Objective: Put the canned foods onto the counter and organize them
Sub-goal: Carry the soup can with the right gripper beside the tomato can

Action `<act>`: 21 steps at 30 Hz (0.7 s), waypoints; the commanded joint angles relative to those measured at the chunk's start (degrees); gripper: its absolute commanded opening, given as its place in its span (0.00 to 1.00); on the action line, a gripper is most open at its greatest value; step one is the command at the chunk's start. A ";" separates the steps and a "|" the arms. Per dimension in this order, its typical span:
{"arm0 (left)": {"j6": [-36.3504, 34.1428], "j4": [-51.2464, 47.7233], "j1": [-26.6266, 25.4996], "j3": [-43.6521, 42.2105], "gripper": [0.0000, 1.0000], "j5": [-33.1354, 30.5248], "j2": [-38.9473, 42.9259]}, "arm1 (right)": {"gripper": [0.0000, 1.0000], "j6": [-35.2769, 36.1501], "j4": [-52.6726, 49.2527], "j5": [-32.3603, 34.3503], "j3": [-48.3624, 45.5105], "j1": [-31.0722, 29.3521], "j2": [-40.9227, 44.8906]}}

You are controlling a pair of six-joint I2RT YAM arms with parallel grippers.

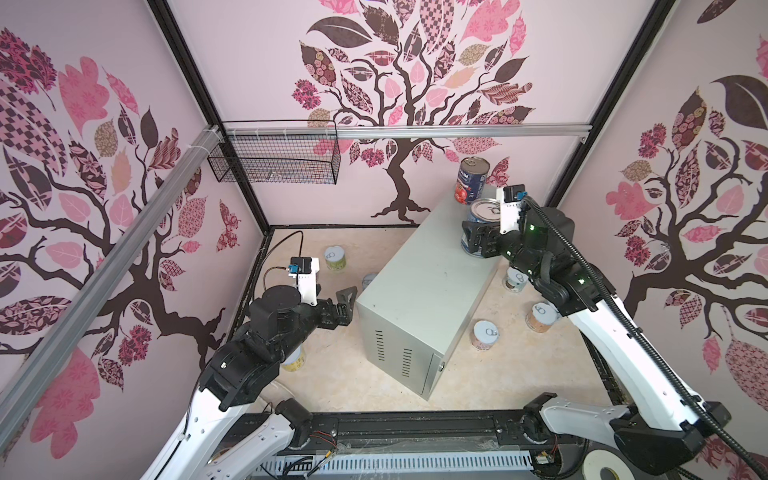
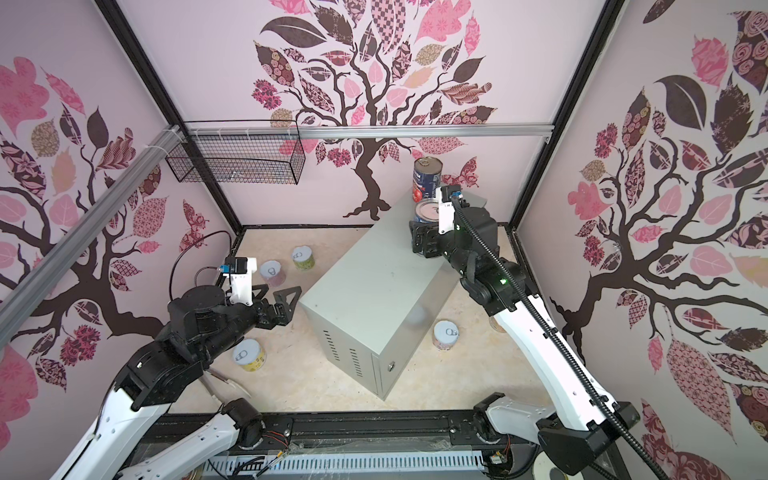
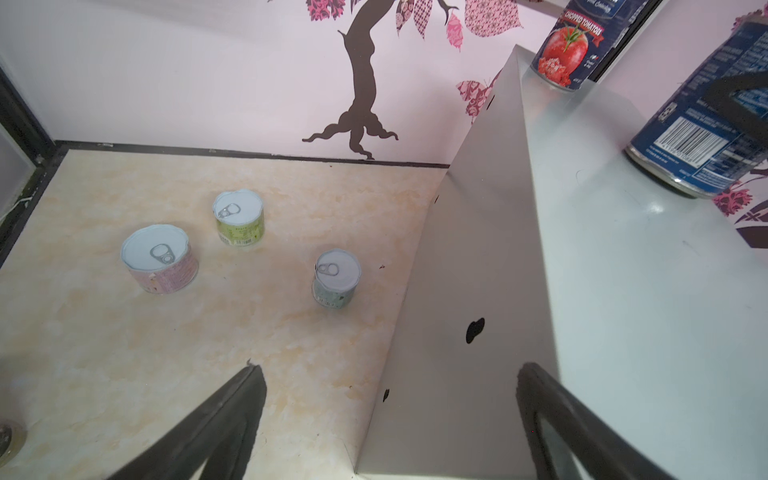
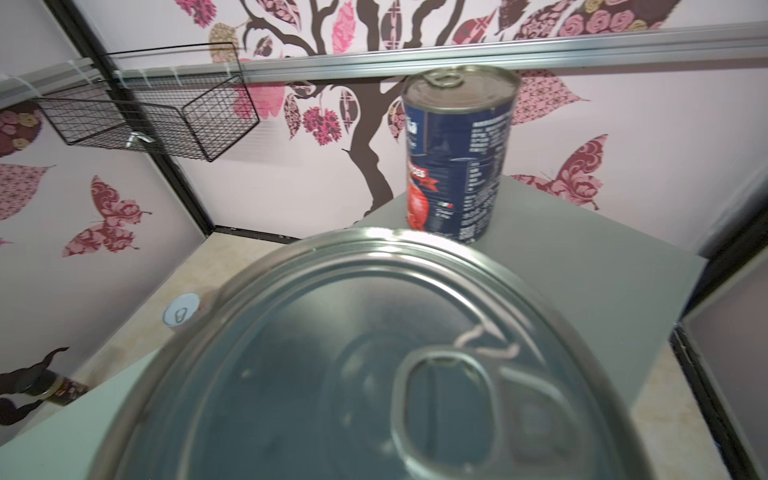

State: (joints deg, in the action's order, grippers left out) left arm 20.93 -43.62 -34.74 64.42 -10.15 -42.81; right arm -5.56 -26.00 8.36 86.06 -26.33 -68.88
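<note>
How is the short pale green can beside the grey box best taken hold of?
I would grip the pale green can across its round side wall, coming from above: it stands upright, lid up, and the grey box is close on one side.

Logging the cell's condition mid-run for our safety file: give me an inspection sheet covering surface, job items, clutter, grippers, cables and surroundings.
Surface: beige marbled tabletop, no spills seen.
Job's things: grey counter stands angled mid-table; free tall can upright at its far end; gripped tall can beside it; seven short cans counted on the tabletop, none on the counter.
Clutter: small dark jar, partly hidden by the counter's edge.
Grippers: left gripper open, holding nothing; right gripper closed on the gripped tall can.
Cables: camera cable loops above the tabletop; conduit follows the right arm.
Surroundings: wire basket hangs from the back rail; tree-decal walls.
</note>
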 commanded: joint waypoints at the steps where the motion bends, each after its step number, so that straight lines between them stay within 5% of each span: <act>1: -0.30 2.54 0.24 1.25 0.98 0.48 -0.85 | 0.70 -0.11 2.34 1.55 4.87 2.66 0.81; 12: 0.81 4.81 -0.12 -2.30 0.98 0.84 -0.30 | 0.67 4.56 5.84 9.13 9.72 6.29 -4.99; 21: -1.06 2.66 -1.98 -2.55 0.98 -3.22 1.06 | 0.65 3.00 10.45 4.14 12.14 14.56 -10.90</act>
State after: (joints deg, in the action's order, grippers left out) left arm 20.97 -40.38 -36.18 63.18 -11.53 -42.35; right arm -2.37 -24.16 13.63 93.73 -13.41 -78.70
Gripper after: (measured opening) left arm 0.981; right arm 0.884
